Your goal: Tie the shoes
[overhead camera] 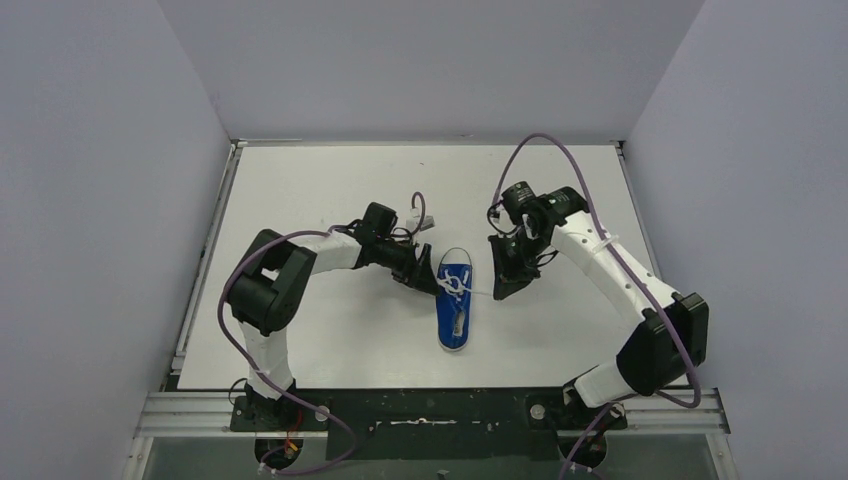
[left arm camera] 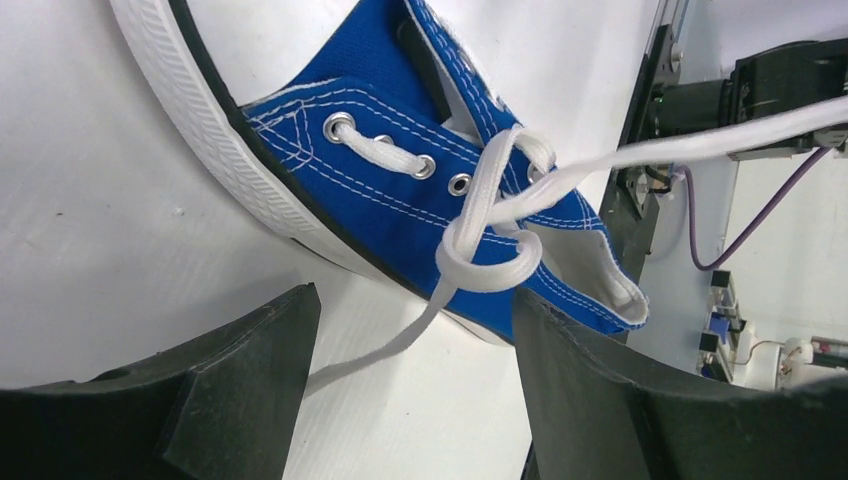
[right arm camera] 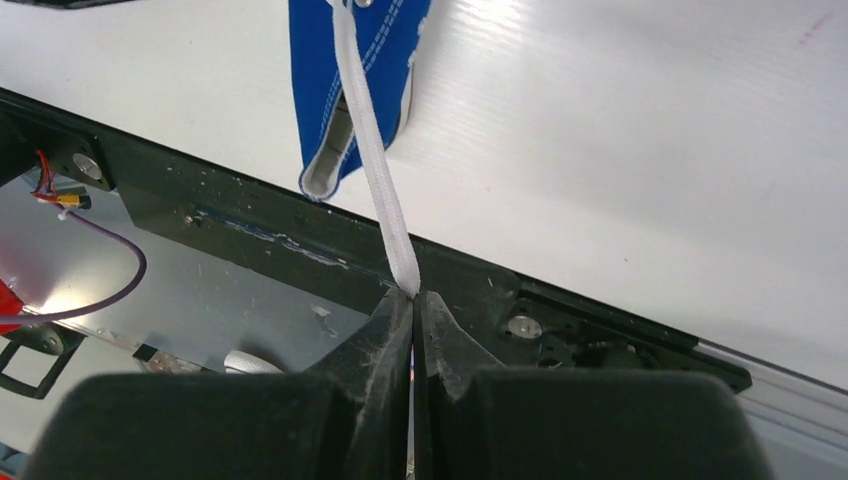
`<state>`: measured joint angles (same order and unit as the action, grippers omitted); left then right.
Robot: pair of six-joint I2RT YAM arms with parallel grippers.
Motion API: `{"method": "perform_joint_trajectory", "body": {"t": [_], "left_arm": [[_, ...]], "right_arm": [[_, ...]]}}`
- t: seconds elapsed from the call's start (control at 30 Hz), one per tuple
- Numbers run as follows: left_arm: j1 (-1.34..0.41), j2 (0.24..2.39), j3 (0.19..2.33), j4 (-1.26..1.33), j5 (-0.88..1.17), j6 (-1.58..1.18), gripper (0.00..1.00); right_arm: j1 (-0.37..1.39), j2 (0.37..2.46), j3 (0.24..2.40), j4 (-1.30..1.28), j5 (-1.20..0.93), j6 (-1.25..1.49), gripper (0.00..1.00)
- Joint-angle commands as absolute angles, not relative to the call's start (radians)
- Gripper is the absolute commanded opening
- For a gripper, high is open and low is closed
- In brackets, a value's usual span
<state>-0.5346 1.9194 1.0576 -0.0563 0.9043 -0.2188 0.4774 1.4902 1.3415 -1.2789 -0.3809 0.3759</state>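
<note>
**Knot (left arm camera: pixel 490 245) formed but loose; one strand held, one lying free**

Sneaker (overhead camera: pixel 455 305) lies near the middle of the bench (overhead camera: pixel 330 180), between your two arms, with a tool close on either side of its laced part. The white laces have been crossed into a first overhand knot above the eyelets. It is formed but slack, and open loops show in the left wrist view.

Your right tool (right arm camera: pixel 413 300) is clenched on the taut strand (right arm camera: pixel 375 180), which runs in a straight line from the shoe to the closed fingertips. Your left tool (left arm camera: pixel 412 305) is released, with its jaws standing wide and nothing between them gripped. The slack strand (left arm camera: pixel 385 345) trails from the knot across the bench and passes close to the left-hand finger of that tool without being pinched.

My reading is that you are at the tightening of the first knot, so the bow has not been started. The next move calls for the left tool to lower onto the slack strand and pinch it near the knot. Then pull both strands outward and evenly so the crossing seats against the eyelets.

Watch the shoe as you pull. It is light and nothing pins it, so a one-sided pull will likely drag or tip it rather than tighten the knot.
</note>
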Motion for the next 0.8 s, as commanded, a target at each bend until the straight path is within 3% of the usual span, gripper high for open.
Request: {"method": "perform_joint_trajectory", "body": {"t": [0.0, 0.1, 0.27, 0.57, 0.77], "left_arm": [[-0.536, 1.921, 1.089, -0.086, 0.942, -0.152, 0.67], [-0.542, 1.927, 1.087, -0.083, 0.946, -0.157, 0.64], [-0.562, 1.923, 1.083, -0.097, 0.950, -0.169, 0.49], [-0.566, 1.887, 1.073, -0.165, 0.920, -0.156, 0.00], [-0.562, 1.848, 1.079, -0.348, 0.719, -0.138, 0.00]], "right_arm": [[0.432, 1.409, 1.422, -1.458, -0.317, 0.341, 0.00], [0.391, 1.379, 1.453, -1.509, -0.265, 0.349, 0.00], [0.345, 1.347, 1.441, -1.493, -0.270, 0.357, 0.00], [0.273, 1.372, 1.415, -1.403, -0.253, 0.367, 0.00], [0.220, 1.374, 1.361, -1.348, -0.178, 0.401, 0.00]]}}
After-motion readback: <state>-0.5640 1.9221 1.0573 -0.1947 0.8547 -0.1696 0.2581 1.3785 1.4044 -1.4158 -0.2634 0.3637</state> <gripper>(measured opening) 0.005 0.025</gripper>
